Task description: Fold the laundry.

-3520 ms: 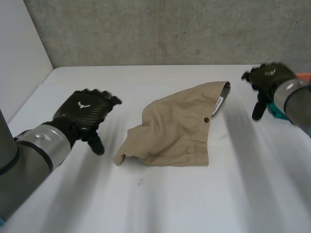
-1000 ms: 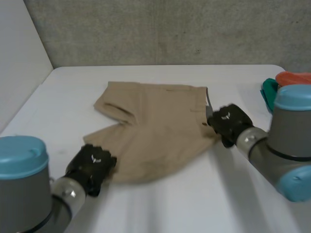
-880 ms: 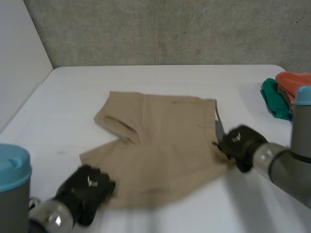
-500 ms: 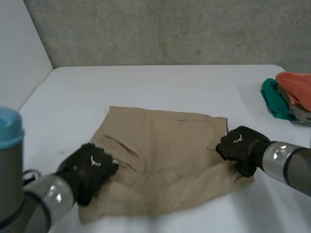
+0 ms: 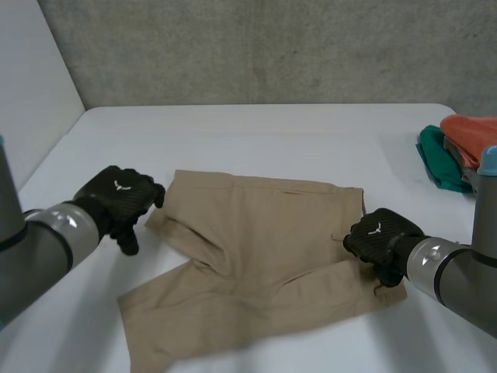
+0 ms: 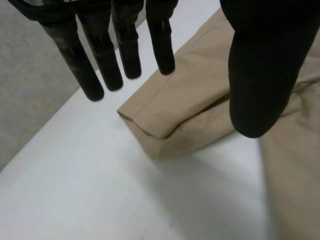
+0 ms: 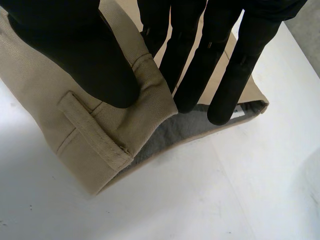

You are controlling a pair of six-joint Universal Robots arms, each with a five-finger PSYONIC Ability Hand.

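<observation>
- Head view: tan shorts (image 5: pixel 264 256) lie spread flat in the middle of the white table (image 5: pixel 256 132), with the waistband toward the right arm and the legs toward the left arm. The left hand (image 5: pixel 118 196) is just beside the far leg's hem, and the right hand (image 5: pixel 380 239) sits on the waistband edge. A pile of orange and teal clothes (image 5: pixel 454 148) lies at the table's far right edge, well apart from the shorts
- Left wrist view: the fingers (image 6: pixel 100 60) hang straight with the thumb (image 6: pixel 262 70) spread wide from them — nothing is held. The doubled-over leg hem lies on the table beneath them
- Right wrist view: the thumb (image 7: pixel 75 50) presses the waistband's outer face beside a belt loop (image 7: pixel 92 127), while straight fingers (image 7: pixel 225 65) reach onto the grey lining (image 7: pixel 190 127) — the band is pinched between them
</observation>
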